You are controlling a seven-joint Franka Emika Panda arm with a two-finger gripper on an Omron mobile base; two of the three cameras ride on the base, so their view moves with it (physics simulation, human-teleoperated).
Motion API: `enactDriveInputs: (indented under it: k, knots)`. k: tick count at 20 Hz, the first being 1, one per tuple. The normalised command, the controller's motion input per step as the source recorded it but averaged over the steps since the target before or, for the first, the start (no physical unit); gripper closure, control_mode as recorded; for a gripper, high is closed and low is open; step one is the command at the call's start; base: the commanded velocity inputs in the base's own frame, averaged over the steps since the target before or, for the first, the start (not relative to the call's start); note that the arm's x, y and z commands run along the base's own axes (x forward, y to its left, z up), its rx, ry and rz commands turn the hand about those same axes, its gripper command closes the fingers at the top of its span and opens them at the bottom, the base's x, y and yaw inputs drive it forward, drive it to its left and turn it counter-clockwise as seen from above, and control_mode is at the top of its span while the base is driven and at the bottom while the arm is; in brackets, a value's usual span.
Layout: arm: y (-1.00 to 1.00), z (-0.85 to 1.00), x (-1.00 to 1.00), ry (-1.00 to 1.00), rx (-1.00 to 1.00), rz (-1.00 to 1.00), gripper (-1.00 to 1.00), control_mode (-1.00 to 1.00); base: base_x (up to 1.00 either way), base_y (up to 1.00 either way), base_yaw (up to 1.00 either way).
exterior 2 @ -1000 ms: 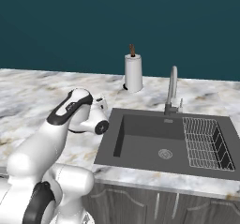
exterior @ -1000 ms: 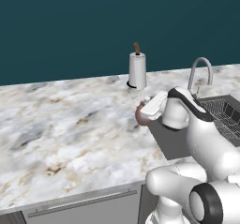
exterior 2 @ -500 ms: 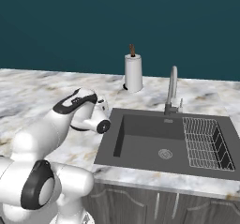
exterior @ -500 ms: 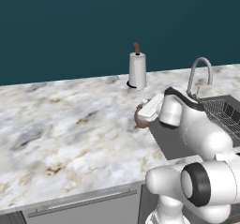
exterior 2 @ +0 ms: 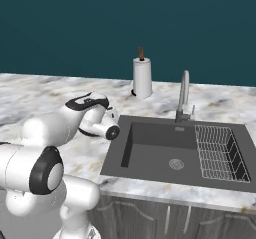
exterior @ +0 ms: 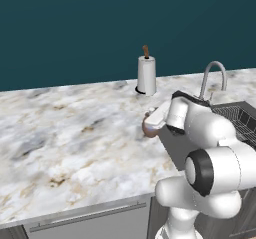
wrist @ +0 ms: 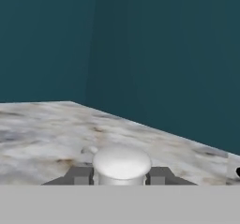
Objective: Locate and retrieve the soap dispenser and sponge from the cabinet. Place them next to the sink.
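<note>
The soap dispenser (exterior: 148,129), a reddish-brown bottle, is low over the marble counter just left of the sink (exterior: 172,145). My gripper (exterior: 154,122) is shut on it from the side. In the hand view its white pump top (wrist: 122,164) sits between my two dark fingertips (wrist: 79,175). The sink (exterior 2: 126,148) is a dark basin with a chrome faucet (exterior 2: 184,95) and a wire rack (exterior 2: 217,153). I cannot tell whether the bottle touches the counter. The sponge is out of view.
A white paper-towel roll (exterior: 146,75) stands at the back of the counter by the teal wall, also in the right base view (exterior 2: 142,77). The marble counter (exterior: 65,133) stretches wide to the left. Grey base cabinet fronts run below the counter edge.
The hand has come down a little with the soap dispenser, bringing the bottle closer to the counter beside the sink. The views have not shifted.
</note>
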Motion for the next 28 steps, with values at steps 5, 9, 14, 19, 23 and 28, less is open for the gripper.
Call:
enactDriveInputs:
  k: [5, 9, 14, 19, 23, 28]
  knots:
    - [0.0, -0.32, 0.35, 0.0, 0.0, 0.05, 1.0, -1.0, 0.0, 0.0, 0.0]
    - [0.0, -0.29, 0.34, 0.0, 0.0, 0.07, 1.0, -1.0, 0.0, 0.0, 0.0]
    - [0.0, -0.29, 0.34, 0.0, 0.0, 0.07, 1.0, -1.0, 0.0, 0.0, 0.0]
    - [0.0, -0.22, 0.26, 0.0, 0.0, 0.05, 1.0, -1.0, 0.0, 0.0, 0.0]
    - [-0.06, -0.19, 0.18, 0.0, 0.0, 0.02, 1.0, -1.0, 0.0, 0.0, 0.0]
    - [-0.2, -0.37, 0.05, 0.0, 0.0, 0.02, 1.0, -1.0, 0.0, 0.0, 0.0]
